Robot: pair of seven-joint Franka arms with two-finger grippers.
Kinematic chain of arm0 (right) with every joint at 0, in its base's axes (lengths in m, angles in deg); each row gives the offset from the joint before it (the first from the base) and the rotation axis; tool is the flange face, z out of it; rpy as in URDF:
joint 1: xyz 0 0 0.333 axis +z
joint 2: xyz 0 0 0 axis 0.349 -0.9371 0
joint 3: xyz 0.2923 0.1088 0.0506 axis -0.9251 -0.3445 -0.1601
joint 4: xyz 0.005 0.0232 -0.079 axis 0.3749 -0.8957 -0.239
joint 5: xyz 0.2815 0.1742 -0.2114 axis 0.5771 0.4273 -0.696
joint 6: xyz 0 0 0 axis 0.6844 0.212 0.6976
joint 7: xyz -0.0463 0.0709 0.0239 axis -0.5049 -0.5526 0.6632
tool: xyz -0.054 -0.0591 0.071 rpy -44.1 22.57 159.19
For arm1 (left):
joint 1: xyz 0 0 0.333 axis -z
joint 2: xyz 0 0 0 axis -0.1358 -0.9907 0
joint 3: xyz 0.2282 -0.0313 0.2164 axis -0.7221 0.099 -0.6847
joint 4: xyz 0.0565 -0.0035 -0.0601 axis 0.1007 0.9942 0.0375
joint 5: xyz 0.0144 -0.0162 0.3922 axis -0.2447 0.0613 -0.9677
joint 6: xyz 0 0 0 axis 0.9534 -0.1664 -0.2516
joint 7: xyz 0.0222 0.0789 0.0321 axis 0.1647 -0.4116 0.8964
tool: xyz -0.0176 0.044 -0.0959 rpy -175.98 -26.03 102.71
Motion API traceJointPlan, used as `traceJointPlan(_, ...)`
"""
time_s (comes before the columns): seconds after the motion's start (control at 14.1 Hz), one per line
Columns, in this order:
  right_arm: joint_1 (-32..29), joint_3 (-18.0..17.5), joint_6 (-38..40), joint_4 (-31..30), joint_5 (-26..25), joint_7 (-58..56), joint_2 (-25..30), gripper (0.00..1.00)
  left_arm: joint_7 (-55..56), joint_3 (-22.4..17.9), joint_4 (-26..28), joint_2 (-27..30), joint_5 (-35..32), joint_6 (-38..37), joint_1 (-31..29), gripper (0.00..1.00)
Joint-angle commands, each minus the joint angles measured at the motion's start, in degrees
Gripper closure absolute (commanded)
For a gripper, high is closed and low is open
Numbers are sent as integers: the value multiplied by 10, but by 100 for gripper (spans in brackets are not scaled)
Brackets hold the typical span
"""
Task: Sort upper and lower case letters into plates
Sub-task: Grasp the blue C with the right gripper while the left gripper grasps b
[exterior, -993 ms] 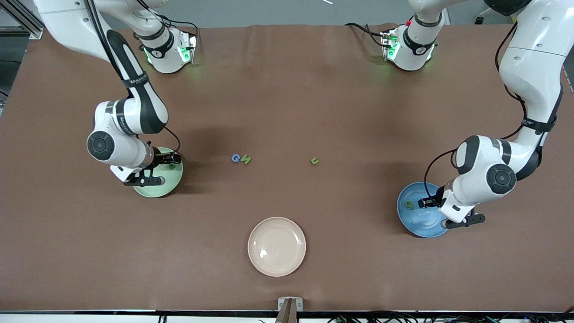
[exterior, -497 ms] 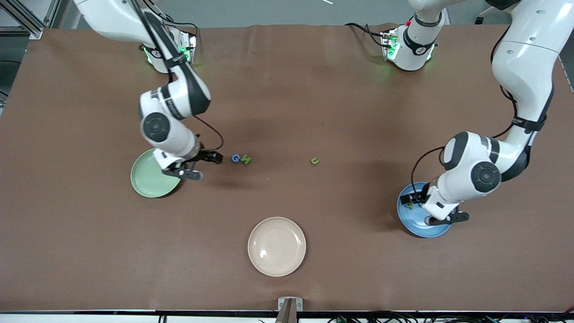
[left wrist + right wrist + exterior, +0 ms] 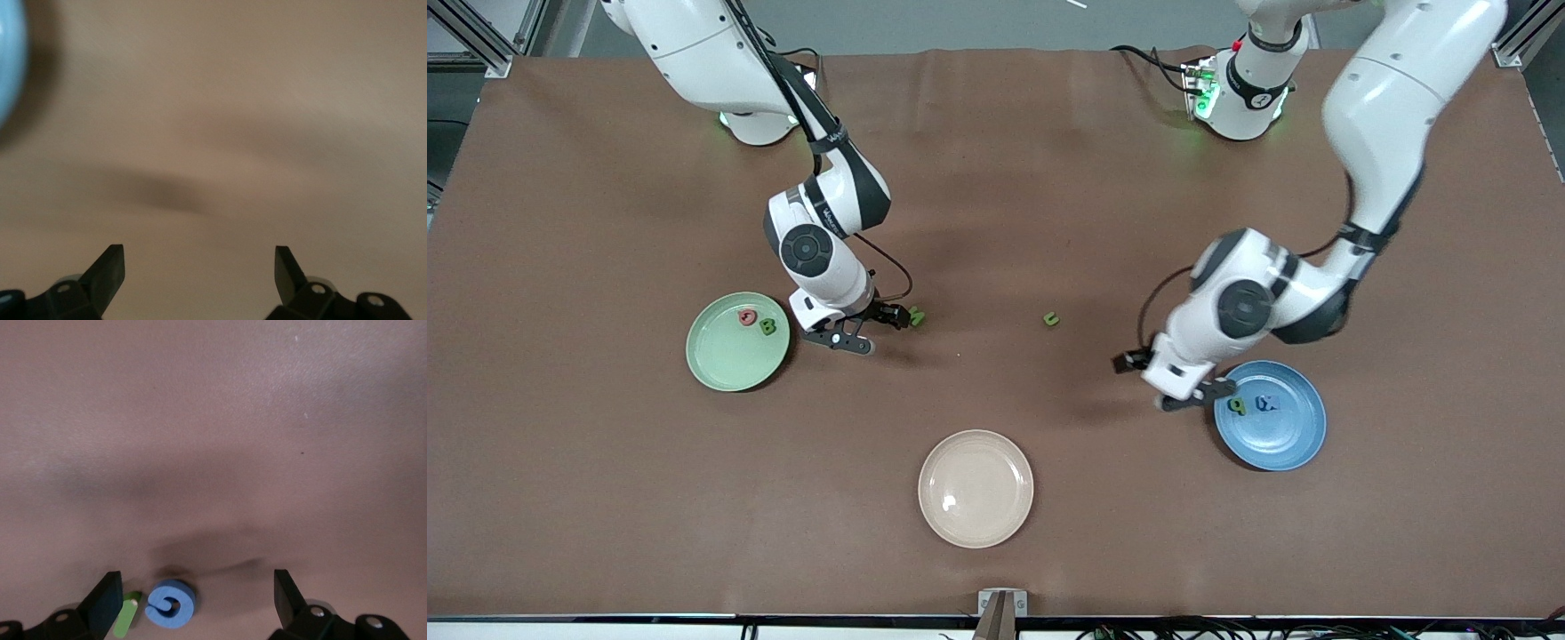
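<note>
Blue letter G point(image 3: 171, 605) lies on the desk between the right end effector point(image 3: 193, 600)'s spread fingers, a green letter point(image 3: 127, 617) touching one; centre on G alone. Left end effector point(image 3: 199, 273), open, hovers beside the blue plate point(image 3: 1270, 427).

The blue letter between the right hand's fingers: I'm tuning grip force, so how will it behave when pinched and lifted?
The blue letter looks flat and thick like foam, so it is probably light and slightly squashy. Lying flat on the table, it shouldn't roll, but a finger might push it aside. The green letter lies close beside it, so the open right hand could nudge both.
</note>
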Motion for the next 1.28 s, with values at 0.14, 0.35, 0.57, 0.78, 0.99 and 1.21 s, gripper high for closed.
traceJointPlan(0.14,18,8,-55,-29,-8,20,-10,0,126,-6,7,-21,-29,26,72,8)
traceJointPlan(0.35,32,8,-55,-30,-9,41,-10,0,212,-7,5,-41,-29,38,95,21)
traceJointPlan(0.57,37,7,-55,-36,-9,45,-10,0,257,-15,3,-56,-29,56,120,23)
traceJointPlan(0.78,50,7,-54,-37,-9,64,-9,0,292,-28,-4,-68,-28,66,140,27)
traceJointPlan(0.99,55,8,-54,-37,-10,65,-9,3,304,-28,-5,-73,-28,66,146,33)
traceJointPlan(1.21,53,15,-54,-37,-29,65,-9,19,305,-28,-5,-73,-27,66,145,51)
